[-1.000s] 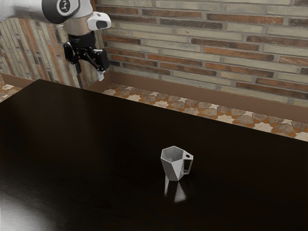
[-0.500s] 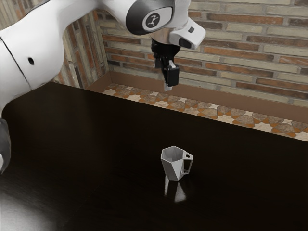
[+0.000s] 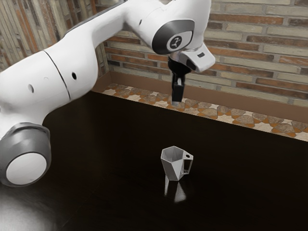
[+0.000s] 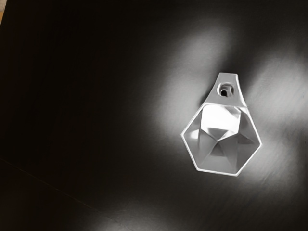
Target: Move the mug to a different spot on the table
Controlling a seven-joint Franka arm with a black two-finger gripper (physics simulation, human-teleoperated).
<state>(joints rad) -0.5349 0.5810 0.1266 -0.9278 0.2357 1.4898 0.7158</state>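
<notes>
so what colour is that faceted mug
Plain light grey. The faceted mug shows it best in the exterior view.

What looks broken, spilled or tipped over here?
Nothing stands out. The mug stands upright on the dark table, whole and empty inside, with nothing spilled around it. The gripper hangs above it, not touching.

Mug: pale grey, flat-faceted and smooth, with a soft satin sheen like glazed ceramic or moulded plastic. I cannot tell which. Tabletop: near-black and polished, glossy enough to mirror the mug and hold hazy patches of glare. My arm: smooth, glossy white shells with grey joint caps. Wall behind: rough, matt brick with pale mortar. Floor: matt patterned tile.
</notes>
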